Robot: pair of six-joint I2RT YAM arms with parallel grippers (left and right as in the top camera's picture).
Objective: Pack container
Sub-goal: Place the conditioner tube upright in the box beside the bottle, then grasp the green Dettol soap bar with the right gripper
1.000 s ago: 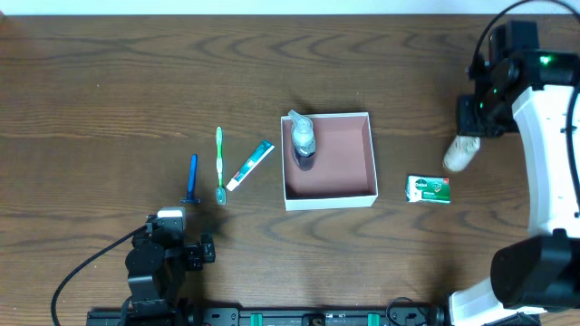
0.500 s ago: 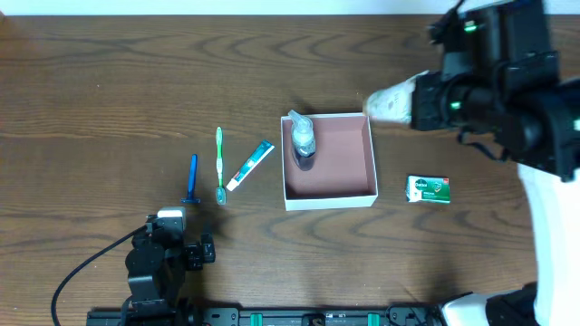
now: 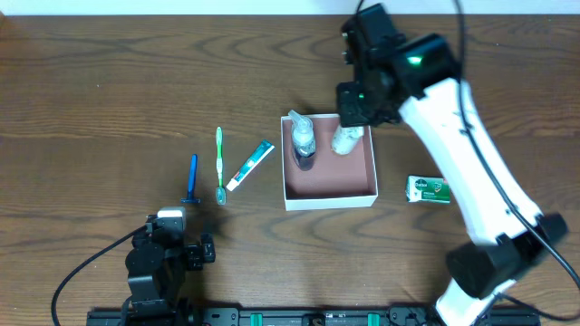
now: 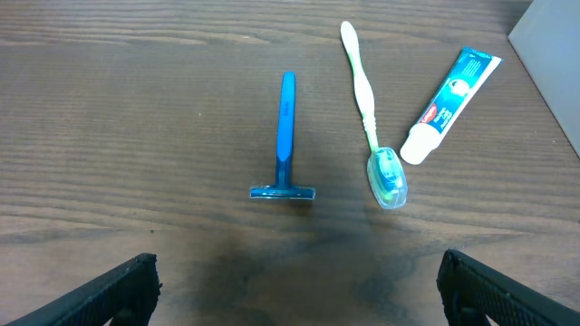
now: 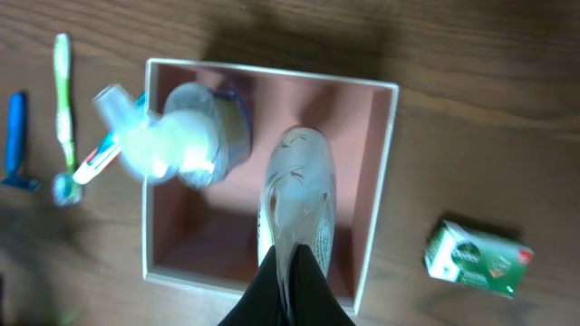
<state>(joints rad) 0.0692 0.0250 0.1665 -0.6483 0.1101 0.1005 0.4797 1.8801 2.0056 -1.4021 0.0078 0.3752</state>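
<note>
**Pale bottle held over the box**

The right tool [image 5: 292, 264] is clamped on a pale bottle [image 5: 297, 190] above the container [image 3: 331, 198], which sits mid-surface [image 3: 109, 81]. A pump bottle [image 3: 302, 142] stands inside it. The green soap packet [image 5: 478, 258] lies near its right side; its white word looks too blurry to read. The left wrist view shows the left tool [image 4: 296, 263] with fingers wide apart, near a blue razor [image 4: 286, 127], toothbrush [image 4: 364, 100] and toothpaste [image 4: 450, 100].
</note>
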